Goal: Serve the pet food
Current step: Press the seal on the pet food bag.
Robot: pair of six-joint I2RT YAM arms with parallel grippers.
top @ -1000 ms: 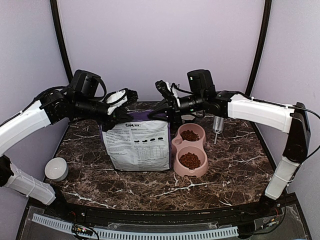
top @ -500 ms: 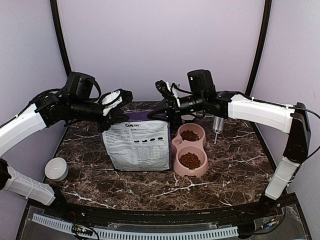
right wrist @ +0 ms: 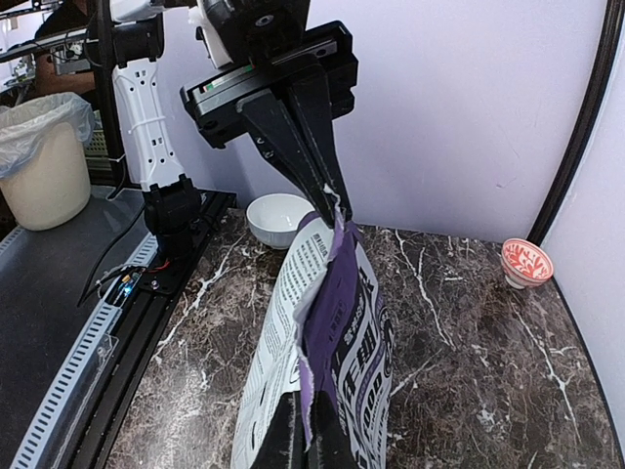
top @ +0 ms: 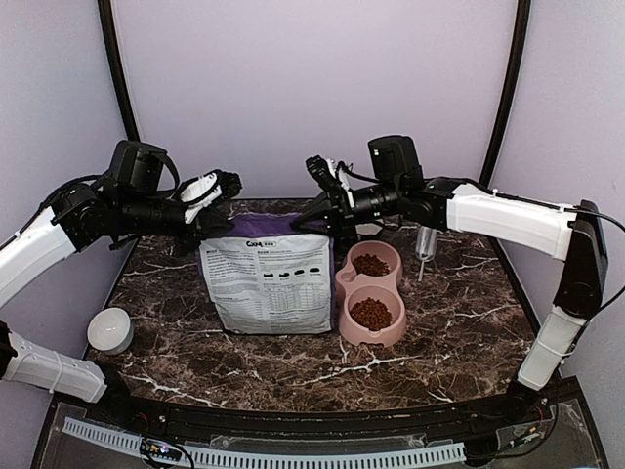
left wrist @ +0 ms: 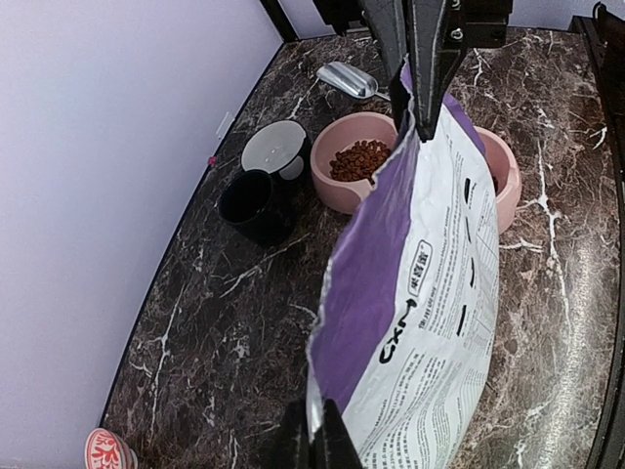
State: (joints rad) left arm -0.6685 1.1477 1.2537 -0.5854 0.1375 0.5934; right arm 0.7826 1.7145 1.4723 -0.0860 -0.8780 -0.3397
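Note:
The purple-and-grey printed bag [top: 269,285] stands upright on the marble table, held by both top corners. My left gripper [top: 211,231] is shut on its left top corner, seen in the left wrist view pinching the torn edge [left wrist: 317,435]. My right gripper [top: 319,222] is shut on the right top corner [right wrist: 311,430]. The bag's mouth runs as a narrow slit between them. Pet food [top: 371,313] lies in both cups of the pink double bowl [top: 369,339] just right of the bag; the far cup's heap [left wrist: 356,158] shows in the left wrist view.
A white bowl [top: 110,329] sits at the front left. Behind the bag are a black cup [left wrist: 249,203] and a grey lid [left wrist: 275,147]. A small red patterned bowl [right wrist: 527,261] stands at the back left. A metal scoop lies right of the pink bowl.
My left arm has drawn back to the left with the bag's corner in its grip, pulling the top edge straighter. The right arm has stayed put.

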